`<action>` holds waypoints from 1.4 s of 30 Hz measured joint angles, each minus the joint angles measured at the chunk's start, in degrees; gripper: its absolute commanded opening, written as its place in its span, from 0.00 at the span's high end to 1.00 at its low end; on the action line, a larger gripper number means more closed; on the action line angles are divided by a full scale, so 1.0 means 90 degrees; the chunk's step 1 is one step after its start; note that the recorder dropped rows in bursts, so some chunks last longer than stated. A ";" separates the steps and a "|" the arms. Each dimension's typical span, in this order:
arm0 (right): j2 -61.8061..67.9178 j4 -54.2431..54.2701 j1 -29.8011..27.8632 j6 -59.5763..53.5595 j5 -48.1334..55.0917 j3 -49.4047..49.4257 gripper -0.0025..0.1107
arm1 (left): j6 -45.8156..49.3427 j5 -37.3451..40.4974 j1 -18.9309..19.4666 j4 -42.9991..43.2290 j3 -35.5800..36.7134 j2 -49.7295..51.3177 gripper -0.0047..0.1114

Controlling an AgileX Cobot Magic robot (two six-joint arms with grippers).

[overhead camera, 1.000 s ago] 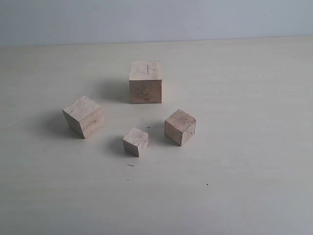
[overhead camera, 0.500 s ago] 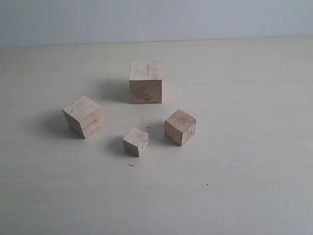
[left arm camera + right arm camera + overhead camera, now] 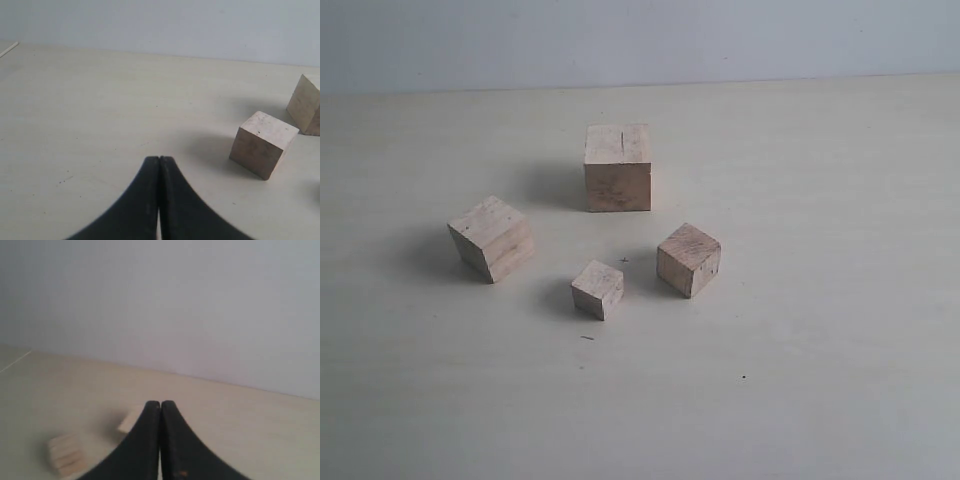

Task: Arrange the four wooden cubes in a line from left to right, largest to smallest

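Observation:
Four pale wooden cubes stand loosely grouped on the table in the exterior view. The largest cube [image 3: 617, 167], with a thin dark crack on top, is farthest back. The second-largest [image 3: 491, 238] sits turned at the left, the third [image 3: 688, 259] at the right, and the smallest [image 3: 597, 289] in front between them. Neither gripper shows in that view. My left gripper [image 3: 159, 160] is shut and empty, apart from a cube [image 3: 262, 144] and another at the frame edge [image 3: 306, 103]. My right gripper [image 3: 160, 404] is shut and empty; one blurred cube [image 3: 65, 453] lies beyond it, and its fingers partly hide another [image 3: 131, 421].
The cubes rest on a pale table [image 3: 820, 330] that meets a plain light wall [image 3: 640, 40] at the back. A few tiny dark specks [image 3: 587, 338] lie on the surface near the smallest cube.

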 measured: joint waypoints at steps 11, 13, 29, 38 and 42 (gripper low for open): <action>0.2575 0.2555 0.0827 -0.1754 0.1131 -0.0258 0.98 | 0.0000 0.0000 0.0000 0.0000 0.0000 0.0000 0.96; 0.2796 0.2802 0.0827 -0.1766 0.1070 -0.0258 0.98 | 0.0000 0.0000 0.0000 0.0000 0.0000 0.0000 0.96; 0.3849 0.2002 0.2106 -0.0939 -0.0029 -0.1134 0.98 | 0.0000 0.0000 0.0000 0.0000 0.0000 0.0000 0.96; 0.5101 -0.3998 0.3469 0.4952 -0.0462 -0.2593 0.96 | 0.0000 0.0000 0.0000 0.0000 0.0000 0.0000 0.96; 0.5901 -0.5440 0.3744 0.6516 0.0181 -0.3300 0.85 | 0.0000 0.0000 0.0000 0.0000 0.0000 0.0000 0.96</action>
